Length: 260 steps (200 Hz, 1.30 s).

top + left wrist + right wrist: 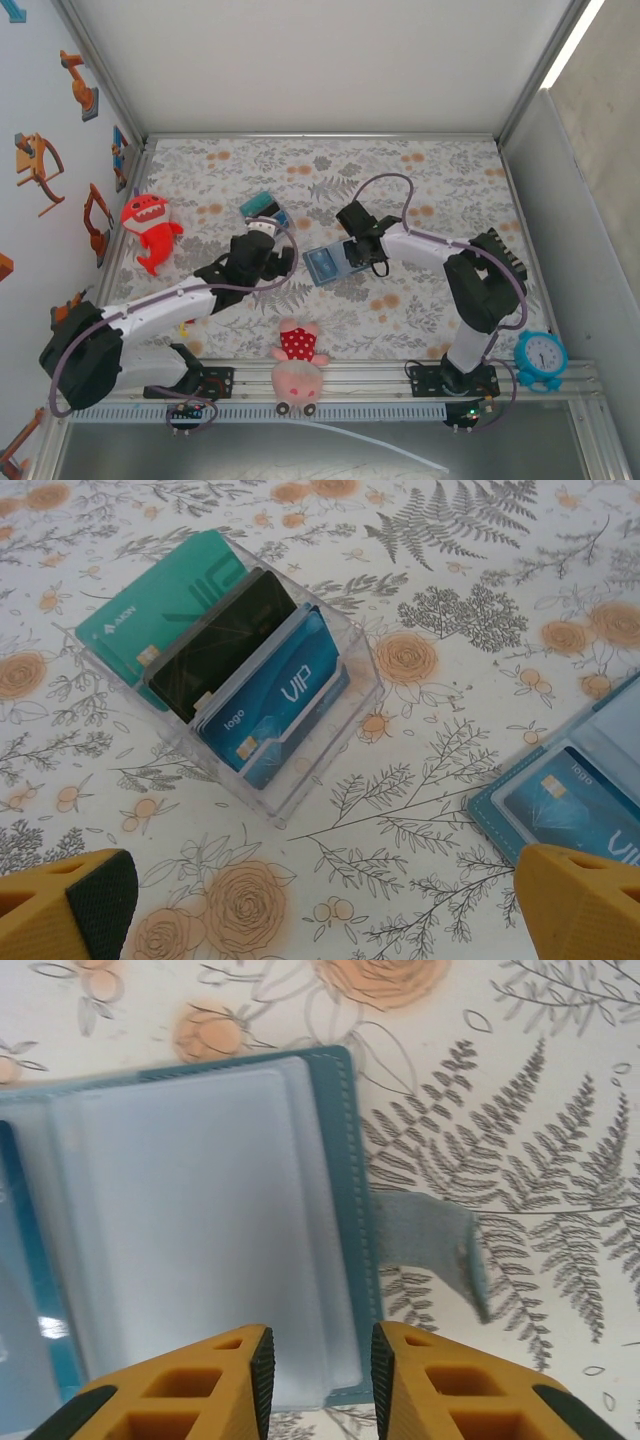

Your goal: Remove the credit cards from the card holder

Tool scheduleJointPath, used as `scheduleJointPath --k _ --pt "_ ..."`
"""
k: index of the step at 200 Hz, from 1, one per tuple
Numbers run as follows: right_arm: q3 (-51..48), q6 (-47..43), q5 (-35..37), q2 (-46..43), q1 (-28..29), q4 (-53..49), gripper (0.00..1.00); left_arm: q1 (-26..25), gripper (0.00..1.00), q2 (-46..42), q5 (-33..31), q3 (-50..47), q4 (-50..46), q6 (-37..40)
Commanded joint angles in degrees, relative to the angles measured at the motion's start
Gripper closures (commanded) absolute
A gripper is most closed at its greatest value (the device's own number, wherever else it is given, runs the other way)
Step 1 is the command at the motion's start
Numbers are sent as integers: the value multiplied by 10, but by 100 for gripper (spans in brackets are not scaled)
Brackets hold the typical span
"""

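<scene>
Right fingers (180, 1390) over card holder (200, 1210)

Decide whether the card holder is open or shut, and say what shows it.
Open. The card holder lies spread flat, clear sleeves facing up, its closing tab loose on the tablecloth.

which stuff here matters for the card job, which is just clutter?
Job: card holder, blue card inside it, clear card box.
Lying about: red shark toy, pink plush pig, blue alarm clock.
</scene>
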Motion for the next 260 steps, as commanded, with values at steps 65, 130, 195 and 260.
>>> scheduleJointPath --k 65,130,195,260 --pt "-27 14 -86 -67 -36 23 76 -45 3 129 -31 47 25 -35" --pt "-14 34 -241 -26 -44 75 87 -47 3 191 -8 45 47 -66" --pt "-6 57 -297 17 -44 101 86 -52 3 227 1 58 45 -69" --pt "-7 61 -319 27 -41 110 81 -56 3 239 -7 66 28 -74"
